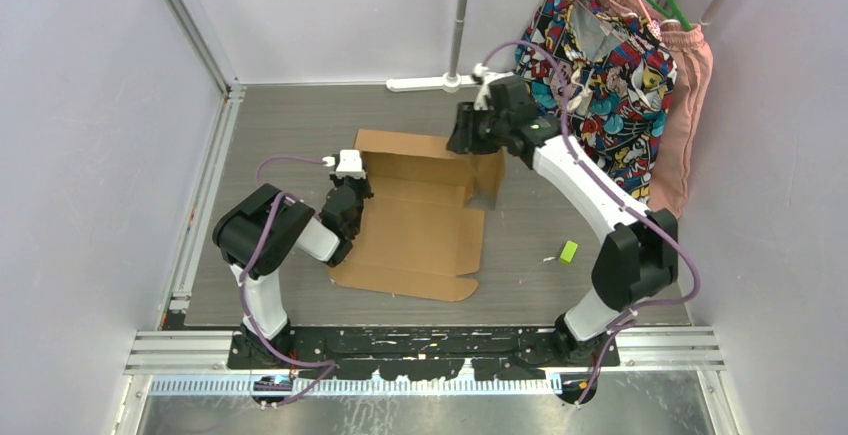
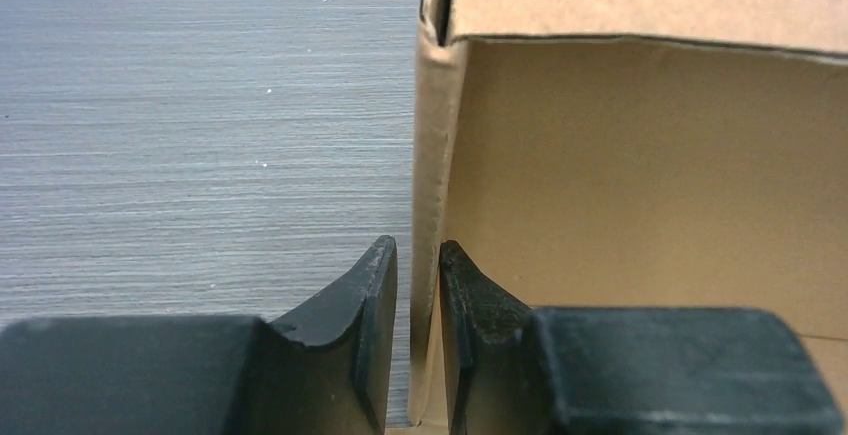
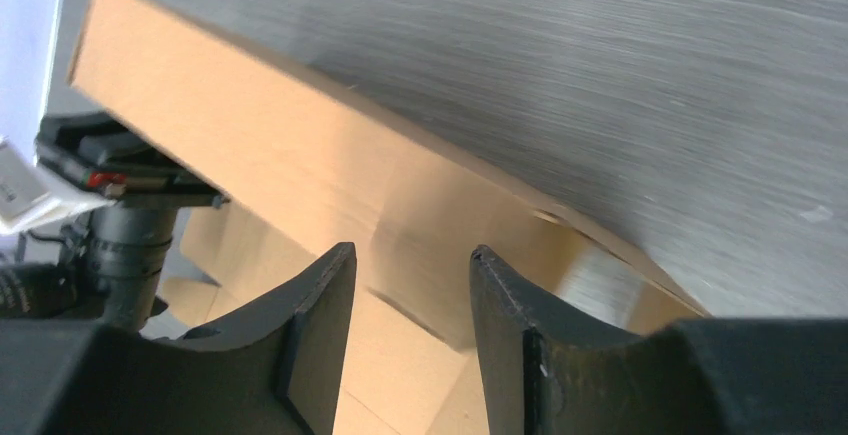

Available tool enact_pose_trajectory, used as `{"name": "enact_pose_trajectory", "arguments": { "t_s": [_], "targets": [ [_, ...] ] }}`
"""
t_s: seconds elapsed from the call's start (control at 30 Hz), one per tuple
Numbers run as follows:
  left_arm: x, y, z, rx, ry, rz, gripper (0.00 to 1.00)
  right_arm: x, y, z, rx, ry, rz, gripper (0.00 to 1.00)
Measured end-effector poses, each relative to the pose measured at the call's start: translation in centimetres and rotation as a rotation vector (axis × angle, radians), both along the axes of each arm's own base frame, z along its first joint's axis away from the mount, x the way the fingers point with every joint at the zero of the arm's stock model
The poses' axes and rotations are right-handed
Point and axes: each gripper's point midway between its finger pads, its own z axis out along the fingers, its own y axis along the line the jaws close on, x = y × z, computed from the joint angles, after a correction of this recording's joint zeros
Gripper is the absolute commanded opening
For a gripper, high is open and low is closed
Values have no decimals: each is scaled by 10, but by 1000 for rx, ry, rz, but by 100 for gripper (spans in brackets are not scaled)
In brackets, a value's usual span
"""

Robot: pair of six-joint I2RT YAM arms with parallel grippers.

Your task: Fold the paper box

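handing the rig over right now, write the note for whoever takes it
Left claw: straddles the upright left side wall of the brown corrugated cardboard box, fingers nearly on it; a firm pinch can't be confirmed.
Right claw: open, holding nothing, at the box's far right corner.
Box: on the grey table, between the two arms.
Done: far wall and left side wall stand up.
Left: probably lock those walls in place, then fold the flat near panel over and tuck its tabs.
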Motion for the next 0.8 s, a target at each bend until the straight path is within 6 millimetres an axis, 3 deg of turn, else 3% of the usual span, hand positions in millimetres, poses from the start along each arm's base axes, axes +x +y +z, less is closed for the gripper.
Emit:
{"name": "enact_pose_trajectory", "arguments": {
  "t_s": [0.17,0.3,0.63,0.73,0.8],
  "targets": [
    [0,2,-1,2,3,6,24,11,-68,1,62,27,-210,53],
    [0,3,-1,2,3,7,24,16,-106,-11,111,57,-347,54],
    [0,4,-2,4,3,10,24,15,-142,-44,177,75,-495,55],
    [0,5,-2,5,3,11,24,4,-150,-36,196,19,-515,56],
    [0,5,-2,5,3,11,24,1,-158,-17,209,-63,-537,55]
  ]
}}
